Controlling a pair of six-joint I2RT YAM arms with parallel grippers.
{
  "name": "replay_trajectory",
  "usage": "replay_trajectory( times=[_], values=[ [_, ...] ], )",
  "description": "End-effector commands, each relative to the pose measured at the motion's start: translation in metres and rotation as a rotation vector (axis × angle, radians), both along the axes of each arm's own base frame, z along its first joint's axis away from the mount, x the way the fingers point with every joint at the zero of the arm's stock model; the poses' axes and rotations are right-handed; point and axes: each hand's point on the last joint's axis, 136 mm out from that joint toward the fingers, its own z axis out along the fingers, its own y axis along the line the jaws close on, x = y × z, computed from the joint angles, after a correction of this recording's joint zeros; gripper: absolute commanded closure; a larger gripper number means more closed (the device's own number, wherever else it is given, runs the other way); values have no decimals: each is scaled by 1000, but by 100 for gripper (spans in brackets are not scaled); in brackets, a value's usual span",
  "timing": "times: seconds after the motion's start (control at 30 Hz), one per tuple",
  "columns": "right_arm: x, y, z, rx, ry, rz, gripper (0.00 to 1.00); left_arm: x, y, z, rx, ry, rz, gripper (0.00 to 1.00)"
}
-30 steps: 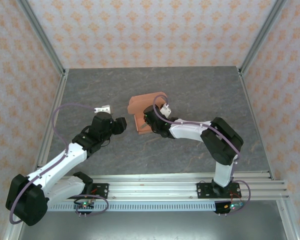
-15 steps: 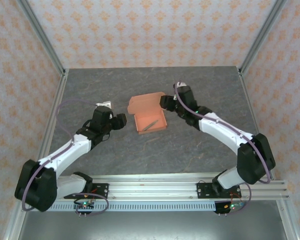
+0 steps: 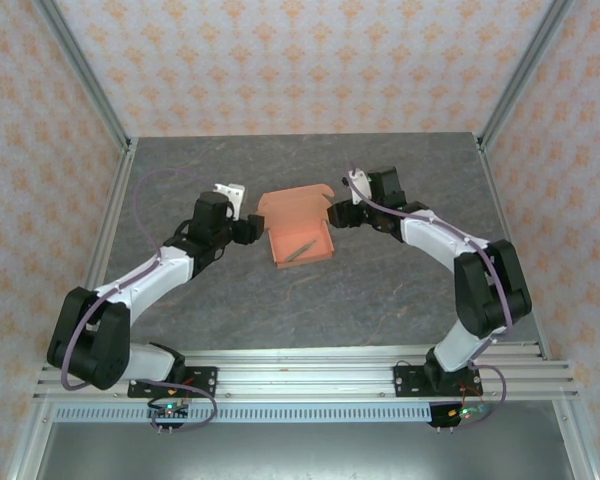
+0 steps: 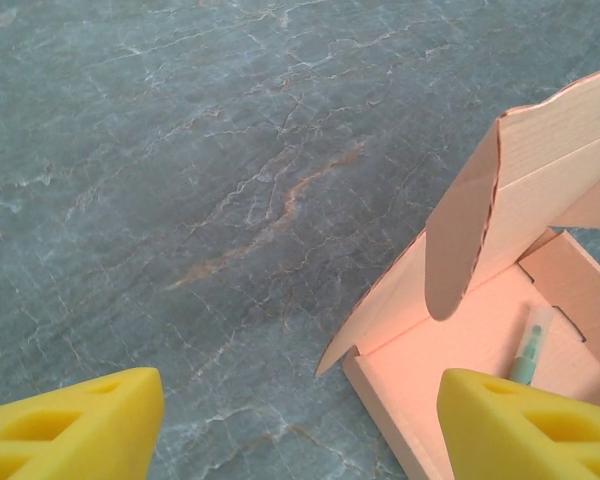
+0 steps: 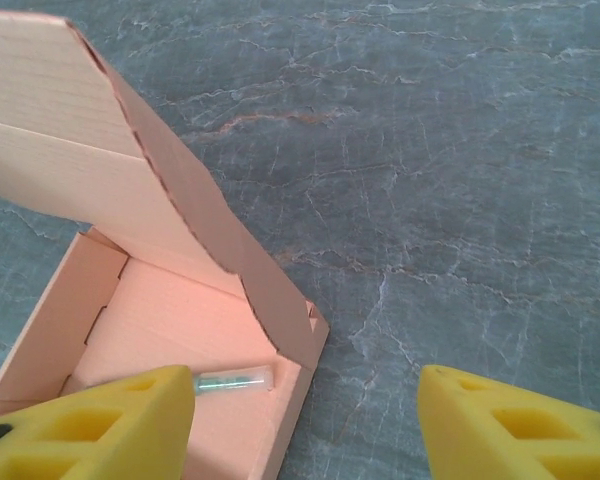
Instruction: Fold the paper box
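1. Across the grey stone-patterned table (image 3: 400, 290), two arms are seen reaching inward from the near edge, one from each side.
2. Between them, near the table's centre, the paper box (image 3: 302, 243) (image 4: 460, 350) (image 5: 160, 335) is found as a shallow salmon-orange tray resting flat. Its lid flap (image 3: 292, 205) is raised and tilted along the far side.
3. Just beside the tray's left edge the left gripper (image 3: 252, 229) (image 4: 300, 420) is placed, its jaws spread wide and nothing held. In the left wrist view its right finger (image 4: 530, 425) is seen overlapping the tray's near corner, though contact cannot be judged.
4. Close to the right end of the lid flap the right gripper (image 3: 332, 212) (image 5: 305, 420) is placed, its jaws likewise spread and empty. In the right wrist view its left finger (image 5: 90, 425) is seen overlapping the tray's near wall, while the other finger is over bare table.
5. Inside the tray a slim pen-like item (image 3: 301, 249) (image 4: 528, 345) (image 5: 235, 381) with a greenish part is seen lying loose on the floor.
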Motion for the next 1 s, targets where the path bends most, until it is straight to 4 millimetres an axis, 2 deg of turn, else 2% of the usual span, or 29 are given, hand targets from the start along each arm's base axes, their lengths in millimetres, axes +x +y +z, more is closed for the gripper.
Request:
replay_trajectory(
  times=[0.0,0.4,0.57,0.7,0.83,0.97],
  values=[
    [14,14,15,32,-96,61,42,13,-2,14,57,-53,-57,27],
    [27,30,8,21,-116,74,61,37,-20,5,60,-30,-140,28],
    [29,31,7,11,-118,67,70,41,-24,-1,50,-2,-151,37],
    [30,31,7,4,-125,56,74,38,-27,-7,32,17,-162,49],
    [30,33,7,2,-128,54,78,37,-25,-12,38,27,-155,55],
    [30,35,7,0,-131,53,81,38,-25,-17,41,44,-152,56]
  ],
)
